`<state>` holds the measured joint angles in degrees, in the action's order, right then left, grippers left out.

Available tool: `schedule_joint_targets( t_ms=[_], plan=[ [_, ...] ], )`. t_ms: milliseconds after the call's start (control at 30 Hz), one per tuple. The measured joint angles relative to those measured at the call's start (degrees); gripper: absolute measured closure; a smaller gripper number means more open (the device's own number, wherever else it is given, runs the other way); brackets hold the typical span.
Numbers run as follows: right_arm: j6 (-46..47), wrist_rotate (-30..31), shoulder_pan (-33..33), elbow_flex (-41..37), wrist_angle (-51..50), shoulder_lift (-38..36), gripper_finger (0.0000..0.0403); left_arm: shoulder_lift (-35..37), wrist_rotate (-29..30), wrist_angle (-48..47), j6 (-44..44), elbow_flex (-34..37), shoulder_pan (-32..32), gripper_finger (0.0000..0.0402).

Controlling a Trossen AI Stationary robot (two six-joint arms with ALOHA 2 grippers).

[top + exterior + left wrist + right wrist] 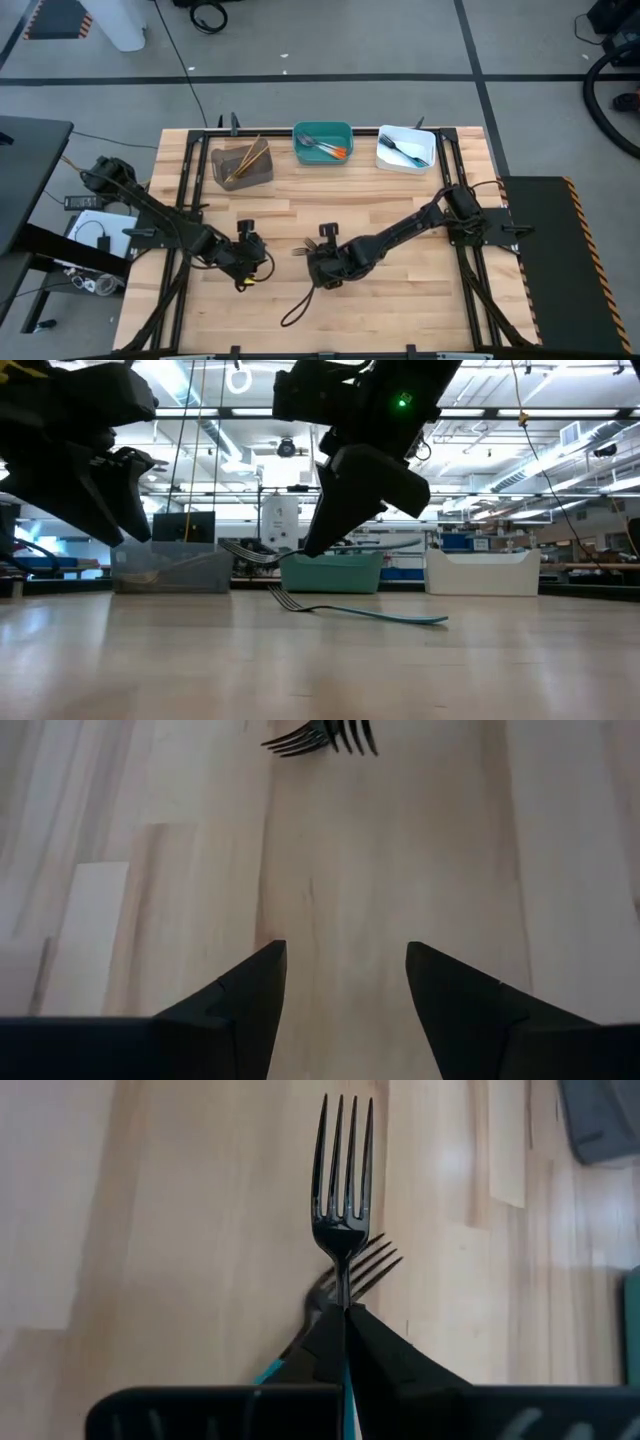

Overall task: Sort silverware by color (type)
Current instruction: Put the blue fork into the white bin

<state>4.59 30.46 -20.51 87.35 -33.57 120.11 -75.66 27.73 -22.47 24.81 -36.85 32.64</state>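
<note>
the right gripper [345, 1312] was clamped tight on the handle of a black fork [342, 1200], holding it lifted just above the wooden table [400, 300] near the middle, tines pointing away from the fingers. directly beneath it lay a second fork with a teal-blue handle [360, 609], flat on the table with its tines curling up toward the held one; in the right wrist view its tines peeked out just beside the black fork's neck.

the left gripper [345, 995] hovered low over bare wood a little to the left, its fingers half open with nothing between them.

along the far edge stood 3 bins: a grey bin [240, 165] with gold-coloured pieces [246, 160] leaning inside, a teal bin [322, 131] holding orange-handled silverware [328, 150], and a white bin [405, 137] with dark cutlery [403, 151] in it.
</note>
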Motion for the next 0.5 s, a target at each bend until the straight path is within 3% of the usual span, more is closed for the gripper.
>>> schedule_joint_targets(
  t_ms=[500],
  plan=[
    [-4.79, 0.0, 3.22, 0.0, -2.12, -0.21, 0.0394, 1.0, -0.02, -3.29, -2.42, 0.01, -2.85, 0.0185]
  ],
)
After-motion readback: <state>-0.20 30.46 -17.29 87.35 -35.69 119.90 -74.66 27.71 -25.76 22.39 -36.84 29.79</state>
